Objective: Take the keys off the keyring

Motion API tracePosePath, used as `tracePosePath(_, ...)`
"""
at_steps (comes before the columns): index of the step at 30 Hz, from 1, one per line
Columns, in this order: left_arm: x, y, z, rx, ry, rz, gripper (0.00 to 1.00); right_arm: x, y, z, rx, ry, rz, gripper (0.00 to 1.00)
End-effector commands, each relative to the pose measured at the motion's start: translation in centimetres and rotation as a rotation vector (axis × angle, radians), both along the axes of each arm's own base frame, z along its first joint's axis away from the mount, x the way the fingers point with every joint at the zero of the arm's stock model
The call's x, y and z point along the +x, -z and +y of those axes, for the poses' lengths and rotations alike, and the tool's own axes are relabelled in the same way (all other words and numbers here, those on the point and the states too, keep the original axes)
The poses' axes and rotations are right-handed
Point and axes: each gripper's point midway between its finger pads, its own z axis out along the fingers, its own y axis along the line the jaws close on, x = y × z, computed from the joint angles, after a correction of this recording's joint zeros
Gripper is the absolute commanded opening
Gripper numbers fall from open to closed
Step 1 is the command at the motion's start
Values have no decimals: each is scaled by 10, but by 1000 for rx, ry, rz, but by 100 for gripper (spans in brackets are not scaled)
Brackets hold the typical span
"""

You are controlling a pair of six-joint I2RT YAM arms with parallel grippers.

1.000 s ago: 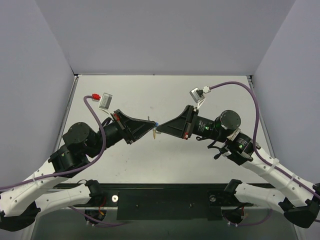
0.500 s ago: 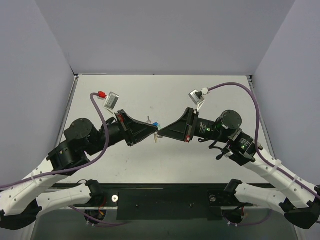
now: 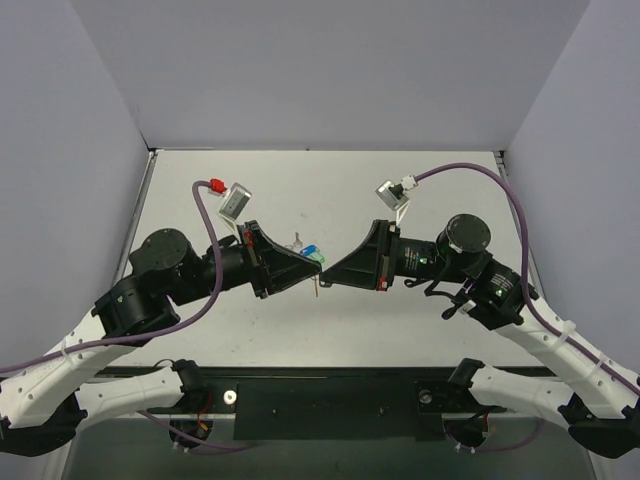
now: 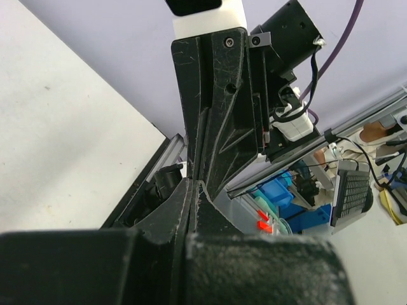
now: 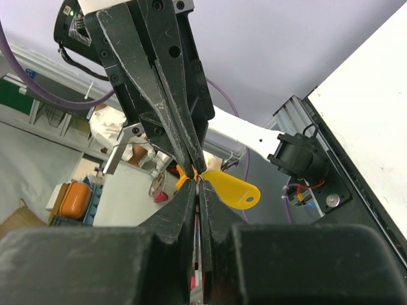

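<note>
Right wrist | keyring [image 5: 230,189] long axis slants down-right | left jaws and right jaws both pinching it

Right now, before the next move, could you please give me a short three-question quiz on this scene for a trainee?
1. True or false: the left gripper and the right gripper meet tip to tip.
2. In the right wrist view, the key tag hanging at the tips is: A red, B yellow, C white?
3. Fill in: both grippers are ____ (open or shut).
Key: 1 true; 2 B; 3 shut.
</note>
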Motion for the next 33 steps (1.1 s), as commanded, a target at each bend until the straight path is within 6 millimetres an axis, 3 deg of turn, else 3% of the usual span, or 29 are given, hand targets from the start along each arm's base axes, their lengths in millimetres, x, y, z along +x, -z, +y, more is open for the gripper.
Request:
tracePosePath(1,-26,-2,-11,41,168,-21,0,1,-19,4,30,-16,-67,0)
tracePosePath(16,-50,4,-22,158,380,-46,0,2,-12,5,2,-19,-65,0)
tracePosePath(24,-46,8,-22,179,370,-36,0,4,-11,6,-2,-16,-63,0)
tracePosePath(26,-40,8,-19,182,338,-26,4,5,-9,7,-5,-14,-60,0)
tracePosePath(29,-33,9,-15,183,305,-11,21,5,-8,6,-5,-7,-59,0)
tracePosePath(33,-22,6,-7,164,253,2,35,7,-7,5,1,5,-57,0)
